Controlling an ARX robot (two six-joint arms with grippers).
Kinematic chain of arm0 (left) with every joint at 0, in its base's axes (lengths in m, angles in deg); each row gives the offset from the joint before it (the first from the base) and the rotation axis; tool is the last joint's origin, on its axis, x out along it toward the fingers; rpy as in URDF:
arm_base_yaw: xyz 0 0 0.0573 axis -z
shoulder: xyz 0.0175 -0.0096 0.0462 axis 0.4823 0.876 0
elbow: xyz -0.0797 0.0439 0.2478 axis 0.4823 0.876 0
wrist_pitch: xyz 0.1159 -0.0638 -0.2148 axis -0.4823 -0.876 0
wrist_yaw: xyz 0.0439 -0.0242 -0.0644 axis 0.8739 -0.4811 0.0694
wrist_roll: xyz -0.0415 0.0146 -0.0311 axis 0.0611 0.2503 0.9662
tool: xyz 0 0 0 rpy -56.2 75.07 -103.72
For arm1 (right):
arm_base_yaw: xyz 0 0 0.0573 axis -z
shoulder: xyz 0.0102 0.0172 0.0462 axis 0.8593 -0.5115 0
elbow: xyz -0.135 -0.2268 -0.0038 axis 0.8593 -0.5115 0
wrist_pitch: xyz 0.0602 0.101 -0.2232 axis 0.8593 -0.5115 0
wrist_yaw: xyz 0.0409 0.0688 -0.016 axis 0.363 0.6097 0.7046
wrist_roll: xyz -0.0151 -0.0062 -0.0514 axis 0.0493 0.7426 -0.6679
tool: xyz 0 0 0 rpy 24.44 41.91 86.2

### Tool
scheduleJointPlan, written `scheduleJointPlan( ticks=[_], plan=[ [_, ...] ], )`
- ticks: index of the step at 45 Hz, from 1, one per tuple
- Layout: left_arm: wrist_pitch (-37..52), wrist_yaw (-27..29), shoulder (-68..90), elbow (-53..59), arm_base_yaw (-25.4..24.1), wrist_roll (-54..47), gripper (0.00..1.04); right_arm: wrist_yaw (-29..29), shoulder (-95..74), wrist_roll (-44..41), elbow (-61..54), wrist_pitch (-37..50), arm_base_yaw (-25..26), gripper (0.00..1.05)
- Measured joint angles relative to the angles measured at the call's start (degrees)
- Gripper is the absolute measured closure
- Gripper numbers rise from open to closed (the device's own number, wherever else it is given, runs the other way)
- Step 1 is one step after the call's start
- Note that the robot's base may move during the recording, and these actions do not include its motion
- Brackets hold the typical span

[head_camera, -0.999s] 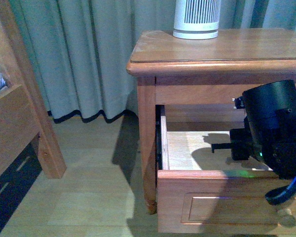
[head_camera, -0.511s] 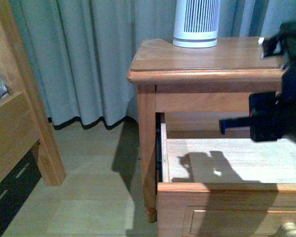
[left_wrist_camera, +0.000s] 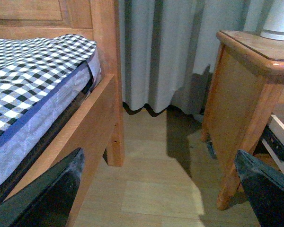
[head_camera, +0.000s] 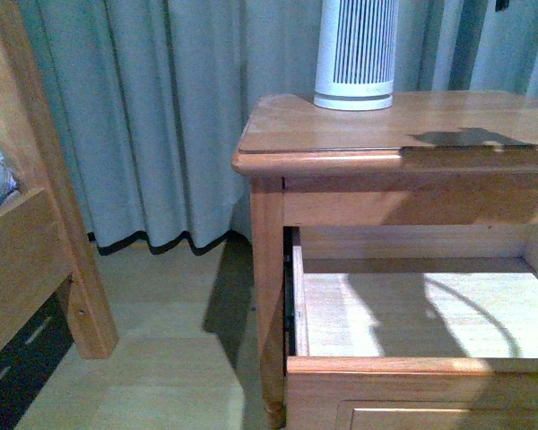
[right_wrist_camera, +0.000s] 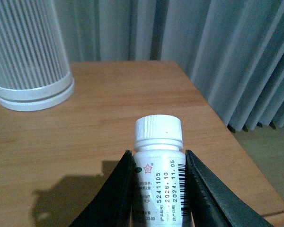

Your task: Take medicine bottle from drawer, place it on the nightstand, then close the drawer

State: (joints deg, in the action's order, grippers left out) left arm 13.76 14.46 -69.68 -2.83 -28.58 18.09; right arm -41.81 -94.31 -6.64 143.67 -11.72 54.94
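Now the right gripper (right_wrist_camera: pixel 158 189) is clenched on the medicine bottle (right_wrist_camera: pixel 158 163), holding it on its side, long axis roughly horizontal, above the nightstand (right_wrist_camera: pixel 132 109) top, right of the slatted white cylinder (right_wrist_camera: pixel 28 56). Placing it looks like a straight descent. It is small and white, with a ribbed cap and printed label. Far left beside the bed (left_wrist_camera: pixel 33 85), the left gripper (left_wrist_camera: pixel 156 189) is spread wide. Below, the drawer (head_camera: pixel 412 313) stands open.

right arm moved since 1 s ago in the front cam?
Yes. It was down in the open drawer, beneath the nightstand top; now it has risen above that top and nearly out of frame.
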Motion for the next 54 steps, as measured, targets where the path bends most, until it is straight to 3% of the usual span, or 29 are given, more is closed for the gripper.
scheduleJointPlan(
  ticks=[10,27,35,43,45,54],
  plan=[
    [0.0,0.0,0.0,0.0,0.0,0.0,0.07,1.5,-16.7,0.8,16.7,-8.4,4.4,0.76],
    [0.0,0.0,0.0,0.0,0.0,0.0,0.07,-0.2,-22.3,2.1,19.0,-9.7,4.1,0.76],
    [0.0,0.0,0.0,0.0,0.0,0.0,0.07,-0.1,-21.8,2.3,18.9,-9.4,4.1,0.38],
    [0.0,0.0,0.0,0.0,0.0,0.0,0.07,-0.3,-14.6,1.8,14.0,-4.0,3.7,0.1],
    [0.0,0.0,0.0,0.0,0.0,0.0,0.07,-0.4,-12.2,1.3,12.3,-2.4,3.6,0.06],
    [0.0,0.0,0.0,0.0,0.0,0.0,0.07,-0.6,7.6,0.2,-5.5,5.7,2.1,0.07]
  ],
)
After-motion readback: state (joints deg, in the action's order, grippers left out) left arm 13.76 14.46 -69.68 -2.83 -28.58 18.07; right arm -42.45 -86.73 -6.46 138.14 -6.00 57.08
